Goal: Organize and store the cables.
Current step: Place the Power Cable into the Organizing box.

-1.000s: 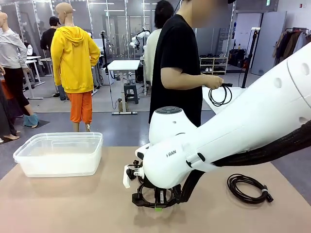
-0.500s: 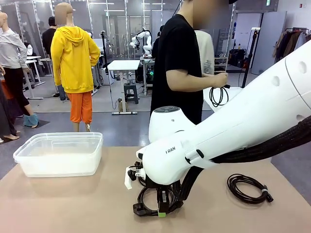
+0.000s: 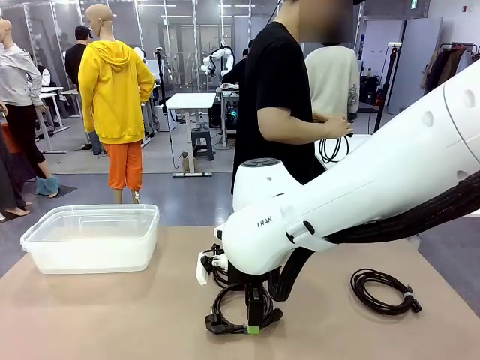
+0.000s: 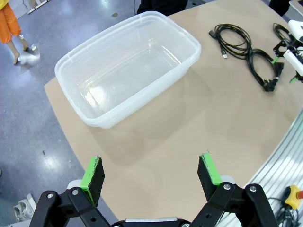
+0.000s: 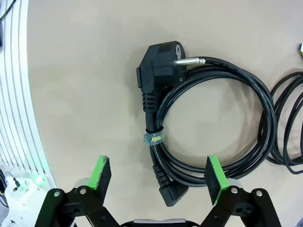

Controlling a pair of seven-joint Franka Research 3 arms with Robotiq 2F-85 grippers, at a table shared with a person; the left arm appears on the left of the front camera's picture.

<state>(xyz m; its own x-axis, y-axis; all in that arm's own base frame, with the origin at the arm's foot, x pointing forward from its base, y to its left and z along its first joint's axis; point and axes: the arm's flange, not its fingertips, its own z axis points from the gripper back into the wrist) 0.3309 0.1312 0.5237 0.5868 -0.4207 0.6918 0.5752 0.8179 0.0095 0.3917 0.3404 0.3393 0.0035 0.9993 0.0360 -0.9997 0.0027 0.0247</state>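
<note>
Right end effector, green pads spread wide and empty, hovers over round coil of thick black rubbery cable w/ angled plug and grey woven tie. Coil lies flat on matte tan table, mid, nr robot-side edge. Left end effector is wide, empty, nr clear rectangular plastic tub by far-left corner. Thinner black coil lies nr right edge.

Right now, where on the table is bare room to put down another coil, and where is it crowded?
The widest bare patch of the table lies between the clear bin and the plug coil, reaching under the open left gripper. It is crowded around the open right gripper: the plug coil lies below it, a second coil beside.
</note>
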